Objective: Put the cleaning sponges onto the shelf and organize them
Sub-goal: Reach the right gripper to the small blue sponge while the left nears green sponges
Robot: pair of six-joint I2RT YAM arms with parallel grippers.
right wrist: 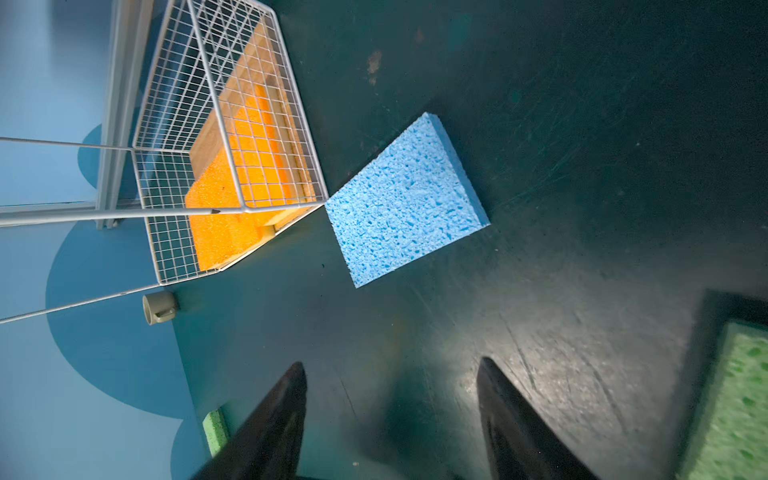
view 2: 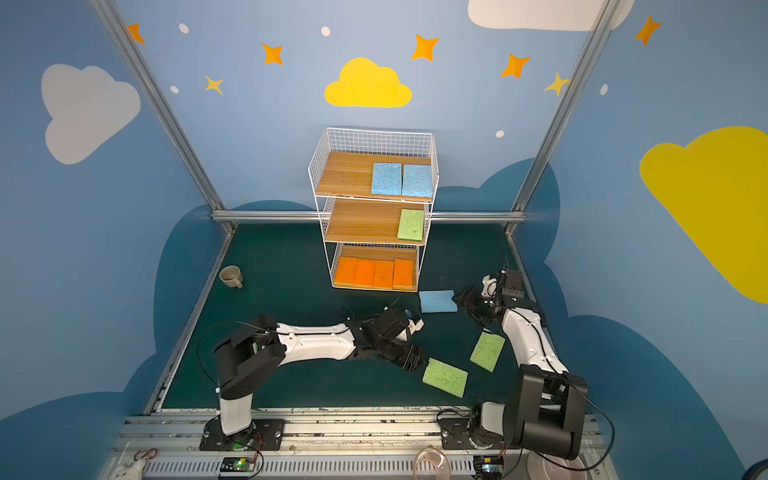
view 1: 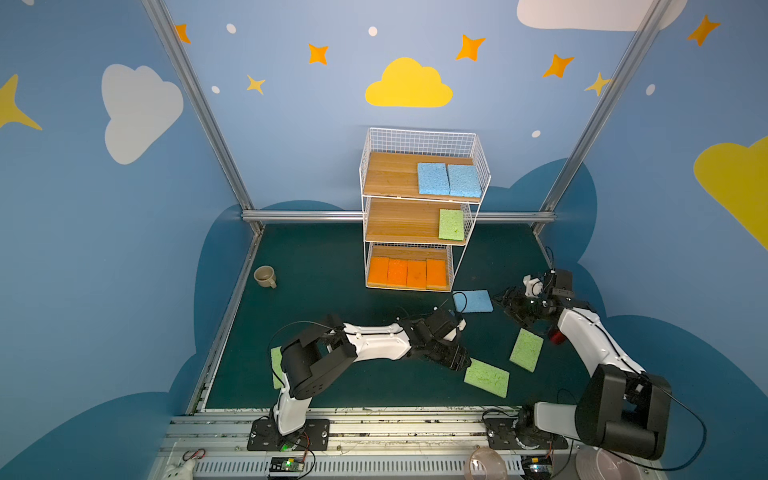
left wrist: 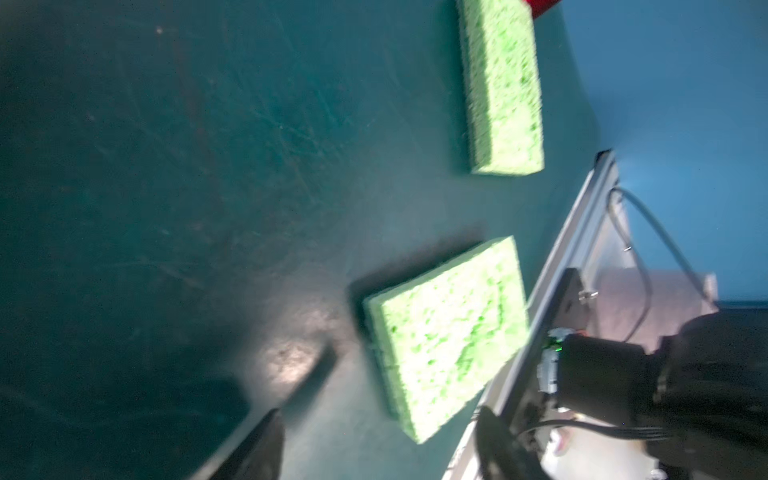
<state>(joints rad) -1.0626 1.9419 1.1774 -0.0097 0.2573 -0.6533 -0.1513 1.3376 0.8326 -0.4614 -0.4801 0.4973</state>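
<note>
We are mid-sort, with the shelf point(view 1: 419, 137) partly filled. Our right gripper point(right wrist: 390, 365), wide and empty, faces the blue sponge point(right wrist: 405, 199) lying by the shelf's foot. The left gripper point(view 1: 462, 365), likewise spread and empty, sits just beside a green sponge point(view 1: 486, 377). Next, we judge, each must straddle and pinch.

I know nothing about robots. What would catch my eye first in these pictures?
The tall white wire shelf at the back stands out, with four orange sponges lined up on its bottom board and two blue sponges on its top board. In front, the left gripper hovers beside a loose green sponge, and the right gripper, jaws apart, points at a loose blue sponge.
</note>
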